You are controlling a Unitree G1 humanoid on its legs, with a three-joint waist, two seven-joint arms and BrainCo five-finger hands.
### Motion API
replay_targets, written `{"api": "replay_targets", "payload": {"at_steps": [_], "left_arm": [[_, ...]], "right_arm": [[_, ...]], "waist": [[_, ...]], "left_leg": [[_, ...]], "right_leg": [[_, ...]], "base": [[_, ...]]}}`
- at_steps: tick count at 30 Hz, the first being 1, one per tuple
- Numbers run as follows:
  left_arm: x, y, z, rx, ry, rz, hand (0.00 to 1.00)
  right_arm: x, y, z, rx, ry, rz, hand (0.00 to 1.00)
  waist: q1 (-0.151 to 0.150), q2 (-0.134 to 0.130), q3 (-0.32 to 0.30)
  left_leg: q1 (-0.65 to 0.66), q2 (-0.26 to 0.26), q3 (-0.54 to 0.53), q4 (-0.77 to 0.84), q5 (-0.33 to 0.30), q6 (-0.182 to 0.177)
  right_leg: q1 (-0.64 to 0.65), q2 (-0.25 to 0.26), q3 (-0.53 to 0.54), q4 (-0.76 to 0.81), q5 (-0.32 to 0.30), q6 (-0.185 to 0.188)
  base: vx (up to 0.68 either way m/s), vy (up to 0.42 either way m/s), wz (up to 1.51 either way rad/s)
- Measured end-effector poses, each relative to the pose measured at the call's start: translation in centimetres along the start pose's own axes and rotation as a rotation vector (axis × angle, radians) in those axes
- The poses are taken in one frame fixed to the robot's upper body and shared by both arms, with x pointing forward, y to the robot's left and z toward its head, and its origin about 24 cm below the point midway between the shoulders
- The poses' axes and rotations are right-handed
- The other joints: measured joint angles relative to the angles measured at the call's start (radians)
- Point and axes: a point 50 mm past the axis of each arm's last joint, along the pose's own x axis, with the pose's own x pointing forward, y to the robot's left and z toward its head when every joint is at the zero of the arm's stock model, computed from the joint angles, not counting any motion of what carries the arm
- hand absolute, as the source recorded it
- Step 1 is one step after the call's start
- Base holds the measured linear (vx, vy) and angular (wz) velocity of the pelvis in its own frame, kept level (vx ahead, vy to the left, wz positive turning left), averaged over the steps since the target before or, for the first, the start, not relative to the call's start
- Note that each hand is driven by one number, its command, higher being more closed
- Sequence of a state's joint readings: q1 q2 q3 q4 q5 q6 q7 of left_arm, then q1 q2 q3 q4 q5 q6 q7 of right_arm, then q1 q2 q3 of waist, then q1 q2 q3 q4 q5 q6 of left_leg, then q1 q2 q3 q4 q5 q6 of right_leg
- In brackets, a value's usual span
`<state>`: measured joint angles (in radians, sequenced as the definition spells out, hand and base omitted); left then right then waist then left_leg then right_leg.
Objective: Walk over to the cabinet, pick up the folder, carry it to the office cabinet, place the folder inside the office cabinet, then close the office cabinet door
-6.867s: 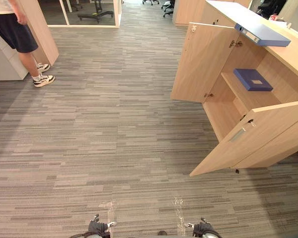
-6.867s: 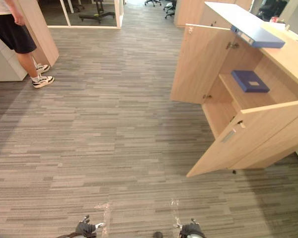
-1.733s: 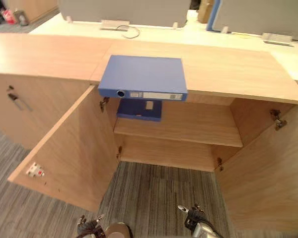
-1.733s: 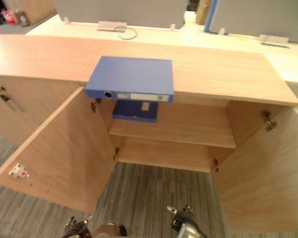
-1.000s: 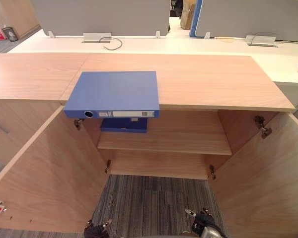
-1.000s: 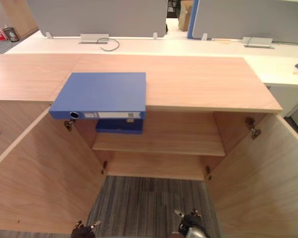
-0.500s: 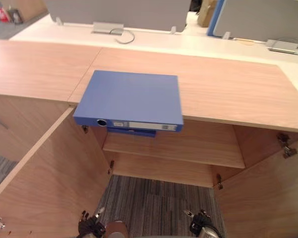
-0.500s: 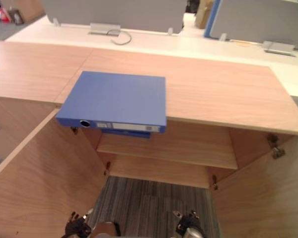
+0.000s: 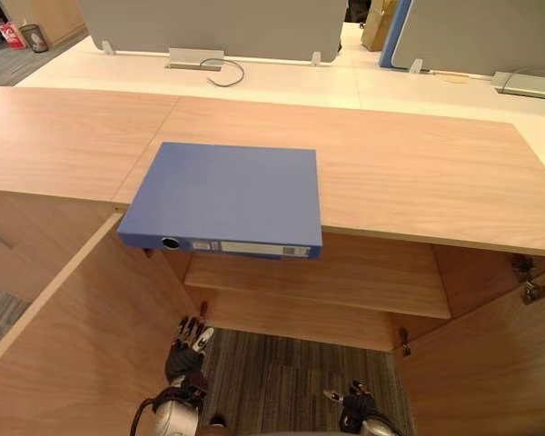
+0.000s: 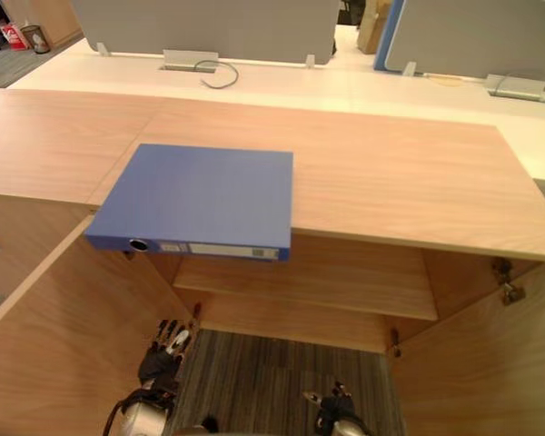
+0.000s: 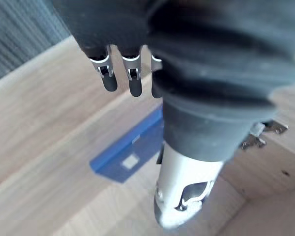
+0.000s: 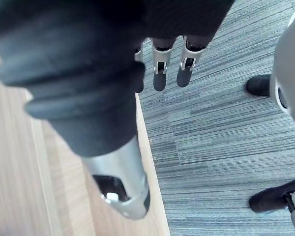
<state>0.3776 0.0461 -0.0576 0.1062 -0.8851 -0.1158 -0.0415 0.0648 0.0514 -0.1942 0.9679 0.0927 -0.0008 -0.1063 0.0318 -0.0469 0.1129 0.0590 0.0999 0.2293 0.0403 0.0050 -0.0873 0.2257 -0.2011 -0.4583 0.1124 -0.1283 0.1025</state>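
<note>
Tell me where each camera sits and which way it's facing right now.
Left eye view: on the head, looking down at the blue folder on the cabinet top; left hand and right hand show low.
Right eye view: beside it, same scene from slightly rightward.
Left wrist view: past the left hand's straight fingers into the cabinet, at a flat blue item on the shelf.
Right wrist view: past the right hand's fingers, down at carpet beside a wooden panel.
Both eye views share folder and hands.
</note>
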Motion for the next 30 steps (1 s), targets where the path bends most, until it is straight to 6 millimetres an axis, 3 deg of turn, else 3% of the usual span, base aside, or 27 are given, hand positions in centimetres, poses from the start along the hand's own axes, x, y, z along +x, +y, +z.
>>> {"api": "replay_targets", "payload": {"at_steps": [7,15,23,26,27,30], "left_arm": [[-1.7,0.0,3.3,0.031,-0.084,-0.067,0.0],[-3.1,0.1,8.5,0.308,-0.157,-0.2,0.0],[-3.2,0.4,10.4,0.15,-0.284,-0.237,0.0],[-3.2,-1.7,12.5,0.013,-0.512,-0.291,0.0],[-3.9,-4.0,14.0,-0.019,-0.641,-0.382,0.0],[-5.3,-7.4,16.0,0.023,-0.802,-0.505,0.0]], "right_arm": [[0.0,-0.5,-0.4,-0.021,0.014,0.005,0.0],[0.0,-0.7,-0.5,-0.084,0.02,0.034,0.0],[0.0,-2.1,-1.2,-0.071,0.051,0.017,0.0],[0.0,-2.3,-1.6,-0.061,0.071,0.007,0.0],[0.1,-2.4,-1.6,-0.067,0.067,0.005,0.0],[0.1,-3.0,-1.8,-0.093,0.08,-0.006,0.0]], "waist": [[0.012,0.011,-0.027],[0.016,0.026,-0.04],[0.021,0.041,-0.048],[0.021,0.043,-0.051],[0.021,0.044,-0.051],[0.014,0.048,-0.062]], "left_leg": [[0.018,0.013,0.005,-0.02,0.005,-0.003],[0.032,0.008,0.008,-0.061,0.038,0.0],[0.045,-0.018,-0.002,-0.129,0.091,0.013],[0.032,-0.023,-0.017,-0.133,0.082,0.007],[0.021,-0.027,-0.027,-0.133,0.087,0.006],[0.016,-0.023,-0.049,-0.132,0.105,0.001]], "right_leg": [[0.002,0.013,0.019,-0.005,0.024,-0.019],[0.002,0.024,0.026,-0.028,0.034,-0.022],[-0.001,0.018,0.027,-0.056,0.034,-0.023],[-0.01,0.02,0.063,-0.066,0.025,-0.025],[-0.026,0.02,0.084,-0.068,0.016,-0.022],[-0.032,0.029,0.091,-0.066,0.02,-0.015]], "base": [[0.0,-0.008,-0.02],[-0.06,-0.005,-0.03],[-0.1,0.017,0.01],[-0.11,0.02,-0.03],[-0.07,0.014,-0.1],[-0.04,-0.001,-0.05]]}}
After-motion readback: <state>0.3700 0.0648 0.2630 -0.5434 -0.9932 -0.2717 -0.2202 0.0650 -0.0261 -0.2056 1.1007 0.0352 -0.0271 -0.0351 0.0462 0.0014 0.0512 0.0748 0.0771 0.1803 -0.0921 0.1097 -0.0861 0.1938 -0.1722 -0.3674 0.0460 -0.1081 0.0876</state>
